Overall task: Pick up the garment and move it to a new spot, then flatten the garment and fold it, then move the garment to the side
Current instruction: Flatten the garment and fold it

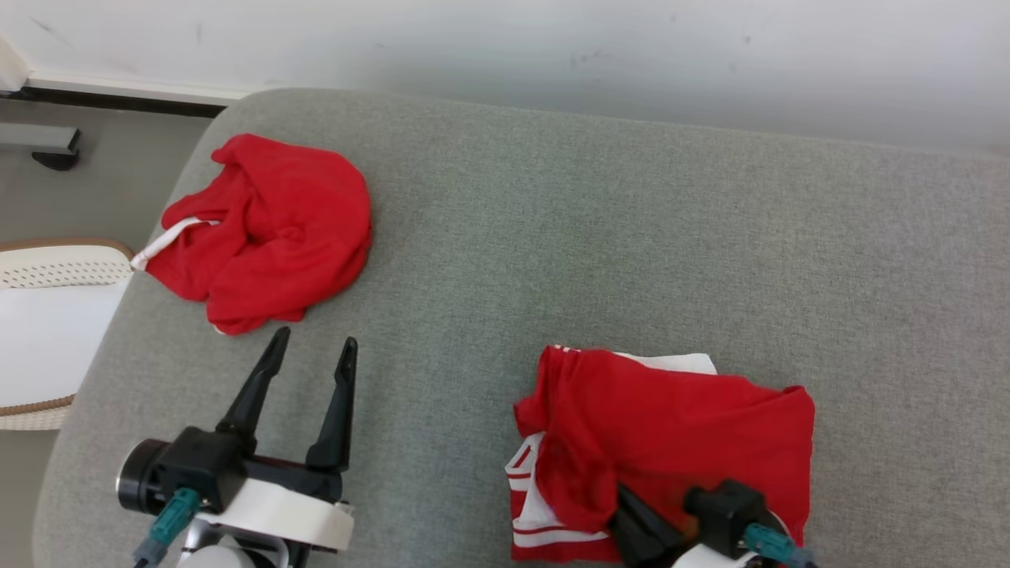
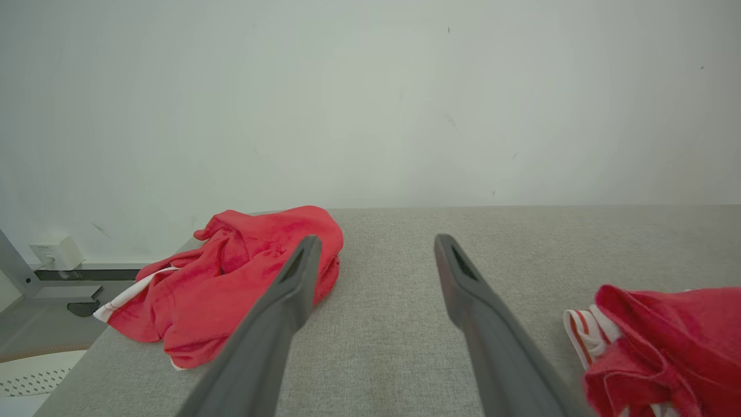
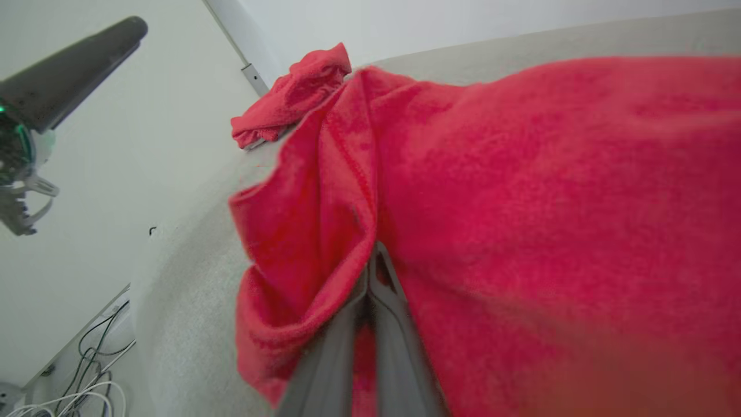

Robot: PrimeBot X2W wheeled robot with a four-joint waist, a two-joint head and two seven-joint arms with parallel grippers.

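A red garment [image 1: 686, 426] with white striped trim lies roughly folded on the grey cushion [image 1: 592, 237], near its front edge at the right. My right gripper [image 1: 631, 505] is shut on a fold at the garment's near edge. In the right wrist view the two fingers meet at the pinched cloth [image 3: 372, 260], and the red garment [image 3: 521, 202] rises around them. My left gripper [image 1: 316, 339] hovers open over bare cushion to the left, with nothing between its fingers [image 2: 377, 240]. The left wrist view has the garment [image 2: 666, 341] at its right edge.
A second red garment [image 1: 268, 229] lies crumpled at the cushion's far left corner [image 2: 243, 272] [image 3: 295, 92]. A white perforated chair [image 1: 47, 315] stands left of the cushion. A pale wall [image 1: 552, 47] runs behind. Cables [image 3: 87, 370] lie on the floor.
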